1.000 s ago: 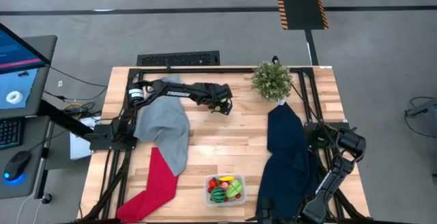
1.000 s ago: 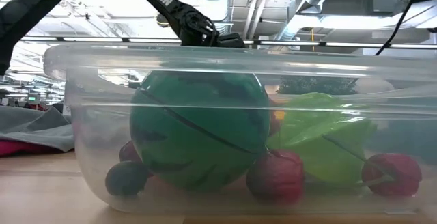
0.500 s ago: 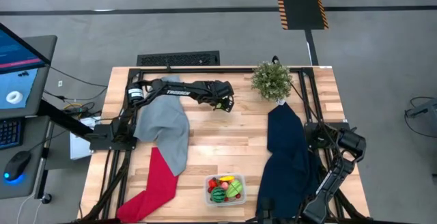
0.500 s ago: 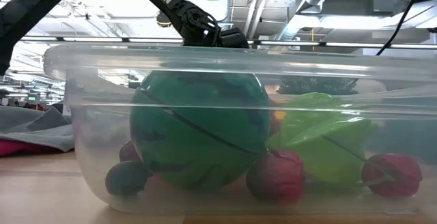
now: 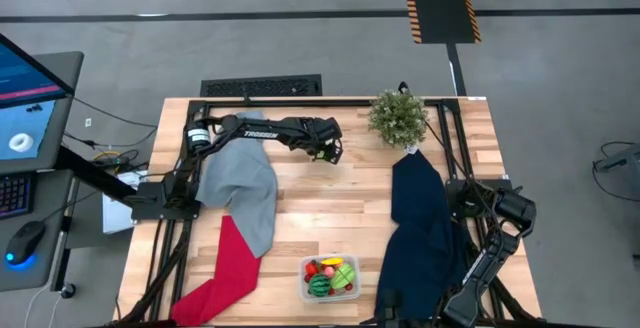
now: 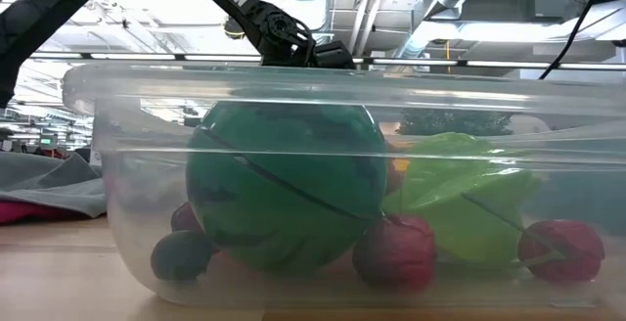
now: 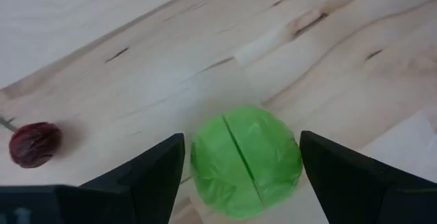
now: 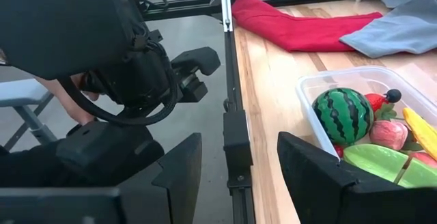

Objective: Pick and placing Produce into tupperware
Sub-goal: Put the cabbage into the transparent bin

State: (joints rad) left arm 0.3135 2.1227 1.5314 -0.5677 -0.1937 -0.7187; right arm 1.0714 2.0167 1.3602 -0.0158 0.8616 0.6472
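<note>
Left gripper [image 7: 242,159] hovering at table's 12 o'clock, fingers spread either side of green ball [image 7: 246,161], not yet pinching. Tub [image 5: 330,277] sitting at 6 o'clock, part-filled. Right gripper [image 8: 239,159] idling off edge, spread, empty. Risk: round ball squirting sideways if fingers closing off-centre.

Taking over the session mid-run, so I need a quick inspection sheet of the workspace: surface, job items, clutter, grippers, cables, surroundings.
Surface: wooden table, bare in the middle.
Job's things: clear tupperware near the front edge holds the striped melon and other toy produce; a green cabbage and a small dark red fruit lie loose on the wood.
Clutter: grey cloth, red cloth, navy cloth, potted plant.
Grippers: left gripper open, straddling the cabbage; right gripper open, parked off the table's front edge.
Cables: some on the floor left of the table.
Surroundings: monitor and mouse at left.
</note>
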